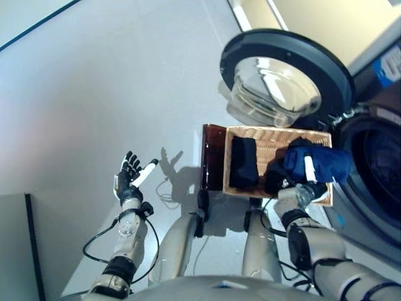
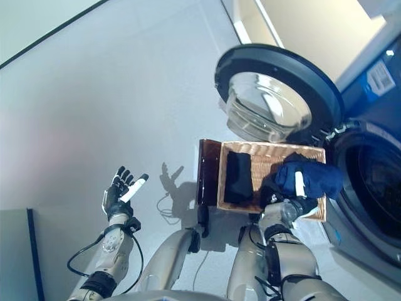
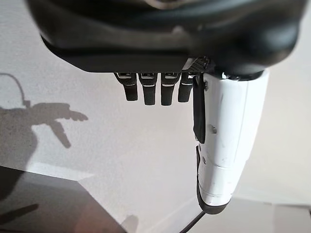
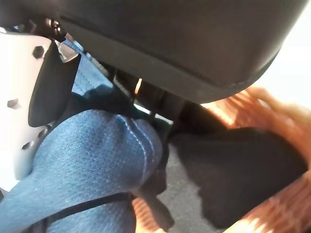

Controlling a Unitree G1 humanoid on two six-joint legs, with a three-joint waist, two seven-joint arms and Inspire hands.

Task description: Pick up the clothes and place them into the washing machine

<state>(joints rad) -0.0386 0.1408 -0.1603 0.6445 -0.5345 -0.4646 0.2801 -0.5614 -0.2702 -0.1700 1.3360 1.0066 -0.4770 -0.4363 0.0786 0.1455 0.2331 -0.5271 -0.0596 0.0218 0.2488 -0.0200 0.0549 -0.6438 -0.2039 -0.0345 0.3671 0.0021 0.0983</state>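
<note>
From the left eye view, the right hand [image 1: 305, 182] was closed around a bundled blue garment [image 1: 319, 162] above the right end of the wicker basket [image 1: 266, 135], its white thumb laid across the cloth. A black garment [image 1: 244, 162] lay folded in the basket's left half, and another dark piece [image 1: 276, 175] sat just beside the hand. The washing machine drum opening [image 1: 376, 169] stood to the right, its round door [image 1: 285, 78] swung open beyond the basket. To do this step well, the bundle probably needed lifting clear of the basket's rim before being carried right, with no trailing cloth to snag the wicker or the drum's lip. The left hand [image 1: 130, 179] hung over bare floor well to the left, fingers spread and empty.

The right eye view gave the same layout and showed more of the dark brown stand [image 2: 207, 172] under the basket's left end.

The left wrist view confirmed what the head views only suggested: the fingers [image 3: 148, 92] were straight, with nothing between them and the white-covered thumb [image 3: 228, 145], only pale floor beyond.

The right wrist view showed the grip from close: blue knit fabric [image 4: 97, 165] bunched against the palm beside the thumb [image 4: 19, 92], with dark cloth [image 4: 233, 170] lying on the wicker below. How much of the garment hung loose could not be seen here.
</note>
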